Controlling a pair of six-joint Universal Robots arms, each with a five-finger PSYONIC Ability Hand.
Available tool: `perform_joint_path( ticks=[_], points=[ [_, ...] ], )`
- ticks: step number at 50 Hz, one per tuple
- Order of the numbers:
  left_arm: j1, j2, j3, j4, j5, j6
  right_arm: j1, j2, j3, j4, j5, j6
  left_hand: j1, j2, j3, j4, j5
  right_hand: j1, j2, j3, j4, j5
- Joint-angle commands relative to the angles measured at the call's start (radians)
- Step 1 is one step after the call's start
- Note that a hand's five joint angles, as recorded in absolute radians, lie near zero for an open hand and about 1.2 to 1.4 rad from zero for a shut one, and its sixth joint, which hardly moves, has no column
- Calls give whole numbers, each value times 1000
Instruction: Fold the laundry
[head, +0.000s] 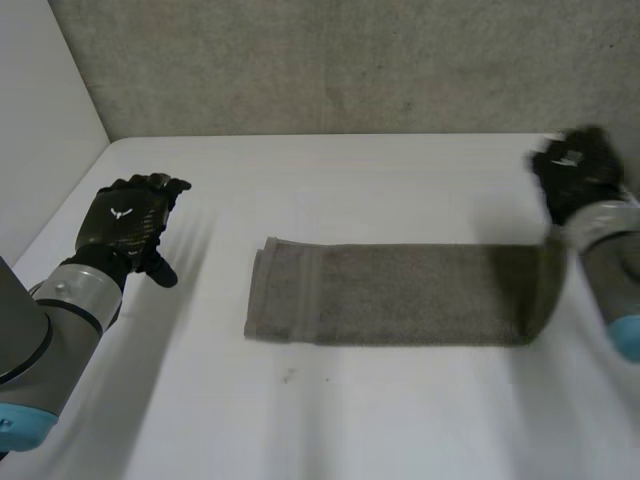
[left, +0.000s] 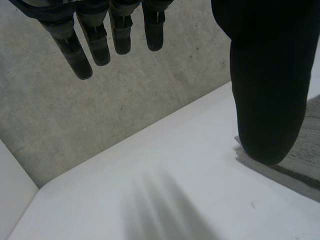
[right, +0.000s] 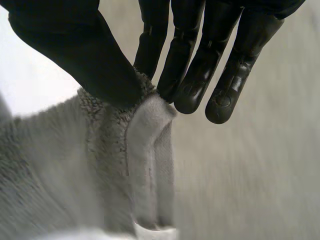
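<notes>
Pinching end of grey towel (head: 400, 295) near right edge of surface (head: 350, 420) between right hand (head: 577, 175) fingers (right: 197, 75) and thumb; lying lengthwise toward straight-fingered left hand (head: 125, 222), well apart.

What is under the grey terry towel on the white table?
White table shows all round the grey terry towel; the surface beneath its flat part is covered. The right hand pinches its raised end.
</notes>
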Motion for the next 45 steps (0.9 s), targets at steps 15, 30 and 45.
perform_joint_path(
  ticks=[15,30,45],
  points=[
    [-4,-2,-8,2,0,2,629,451,-305,-13,-191,-10,1,14,11,12,7,448,215,215,203,243],
    [-23,-33,-12,18,3,8,472,171,-221,-6,-27,278,1,14,11,12,7,-773,-1006,-1006,-1019,-979],
    [-121,-36,-11,25,0,8,180,49,113,224,-36,509,4,17,14,15,10,-705,-938,-938,-950,-911]
  ],
)
